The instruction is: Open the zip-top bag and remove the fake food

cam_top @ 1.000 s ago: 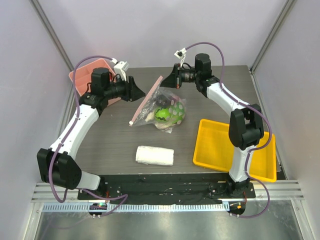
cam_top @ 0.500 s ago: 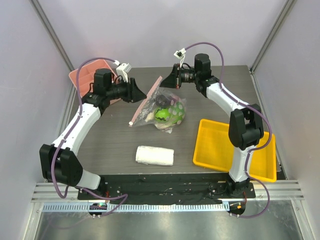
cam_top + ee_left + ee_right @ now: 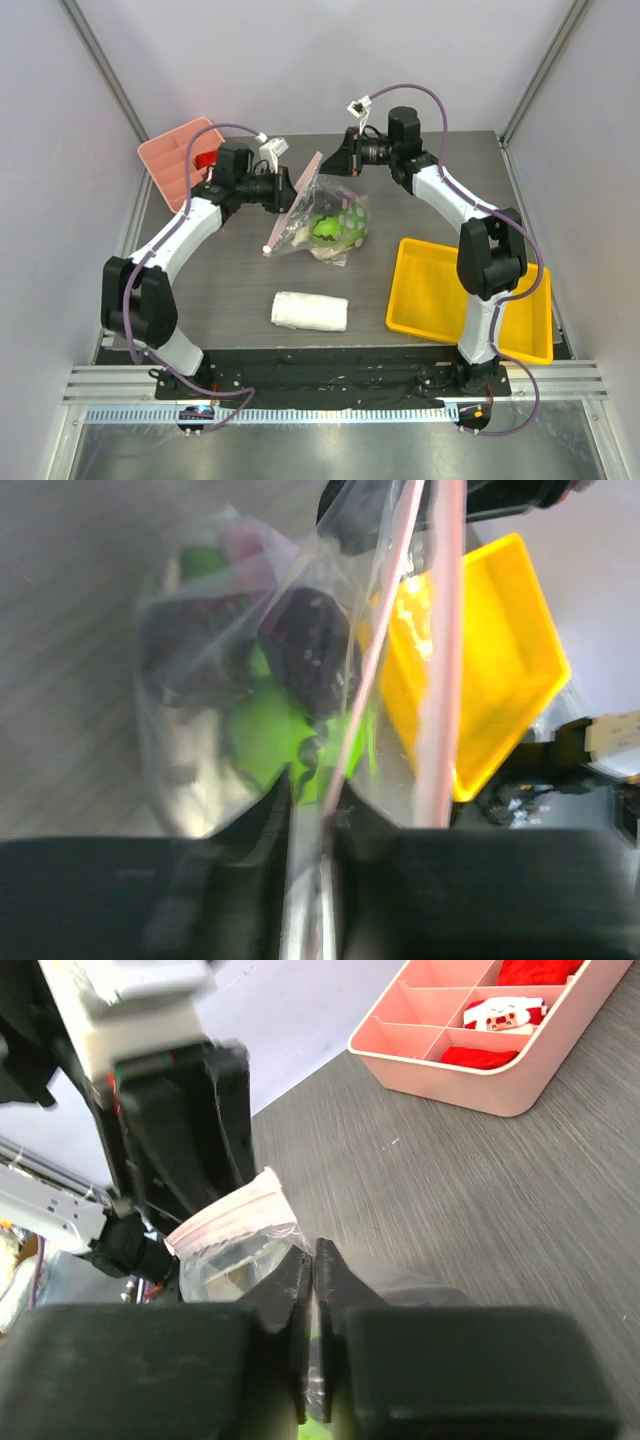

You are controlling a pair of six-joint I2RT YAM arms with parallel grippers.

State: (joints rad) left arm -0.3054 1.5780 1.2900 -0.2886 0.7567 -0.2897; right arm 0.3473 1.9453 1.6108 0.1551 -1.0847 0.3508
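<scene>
Zip-top bag (image 3: 322,212), belly resting on the worktop (image 3: 225,275), mouth held between my left end effector (image 3: 312,815), pressed together on one wall of clear film just beside the pink zip strip (image 3: 440,680), and my right end effector (image 3: 312,1260), pinching film at the mouth's other side. I judge the film thin, crinkly, slippery and limp, so grips belong by the stiffer strip; the fake food (image 3: 262,730), light, hard, smooth plastic, bunches just beyond the left fingertips

A dark wood-grain table (image 3: 230,285) sits between plain pale-lavender walls (image 3: 300,60) with grey metal corner posts (image 3: 105,70), evenly lit, with aluminium rails (image 3: 330,385) along its near edge.
</scene>
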